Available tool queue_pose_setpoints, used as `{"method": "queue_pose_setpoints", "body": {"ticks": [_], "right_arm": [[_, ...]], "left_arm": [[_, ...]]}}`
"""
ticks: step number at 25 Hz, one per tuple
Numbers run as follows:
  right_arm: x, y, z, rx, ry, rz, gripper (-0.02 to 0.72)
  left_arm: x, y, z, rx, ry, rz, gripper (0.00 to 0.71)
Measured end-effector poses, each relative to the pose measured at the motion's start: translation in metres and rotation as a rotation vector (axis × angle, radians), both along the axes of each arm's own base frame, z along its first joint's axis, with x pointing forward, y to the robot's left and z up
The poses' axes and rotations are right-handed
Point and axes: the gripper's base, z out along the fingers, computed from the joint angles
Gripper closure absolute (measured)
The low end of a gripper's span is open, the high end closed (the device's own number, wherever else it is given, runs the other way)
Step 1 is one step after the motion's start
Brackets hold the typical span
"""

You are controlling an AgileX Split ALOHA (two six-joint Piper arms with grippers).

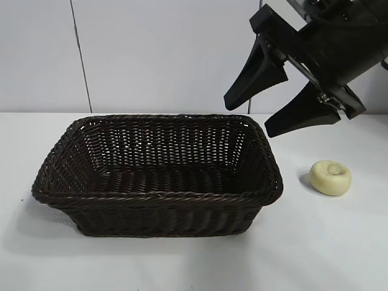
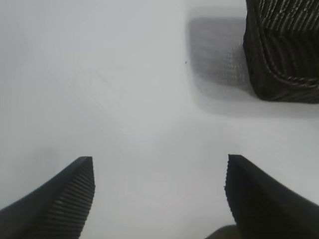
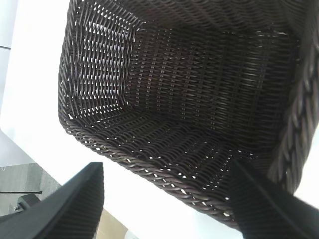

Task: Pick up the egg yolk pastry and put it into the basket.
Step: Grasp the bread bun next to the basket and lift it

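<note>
The right gripper (image 1: 276, 112) hangs in the air with its jaws spread wide and nothing between them, above the basket's far right corner and tilted down toward the basket's inside. Its own camera looks straight into the empty basket (image 3: 149, 164), with both black fingers (image 3: 75, 204) framing the weave. The pastry (image 1: 330, 177) sits on the white table (image 1: 339, 254) just to the right of the basket (image 1: 157, 197), apart from its rim, lower and nearer the camera than the gripper, and untouched.

The left gripper (image 2: 159, 194) is also wide open and empty, over bare table, with only one corner of the basket (image 2: 284, 74) at the edge of its view; it does not show in the outside camera and seems to have no part here.

I judge the task at its first step: the pick has not begun. The next move asks the right gripper to swing away from the basket, come down over the pastry with jaws either side of it, and close gently, since the bun looks soft.
</note>
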Motion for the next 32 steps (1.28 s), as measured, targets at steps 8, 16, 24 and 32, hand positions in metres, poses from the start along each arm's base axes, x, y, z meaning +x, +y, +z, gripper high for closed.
{"method": "queue_pose_setpoints", "body": {"ticks": [8, 16, 24, 32], "right_arm": [[0.006, -0.007, 0.009, -0.125, 0.004, -0.003, 0.195], [0.024, -0.024, 0.037, -0.357, -0.011, -0.052, 0.195], [0.048, -0.065, 0.034, -0.416, 0.044, -0.166, 0.195], [0.067, -0.1, 0.012, -0.423, 0.083, -0.275, 0.195]], "left_arm": [[-0.004, 0.0, -0.001, -0.003, -0.01, 0.002, 0.175], [-0.004, 0.0, -0.001, -0.008, -0.01, -0.002, 0.175], [-0.004, 0.0, -0.001, -0.008, -0.01, -0.002, 0.175], [-0.004, 0.0, -0.001, -0.008, -0.01, -0.002, 0.175]]}}
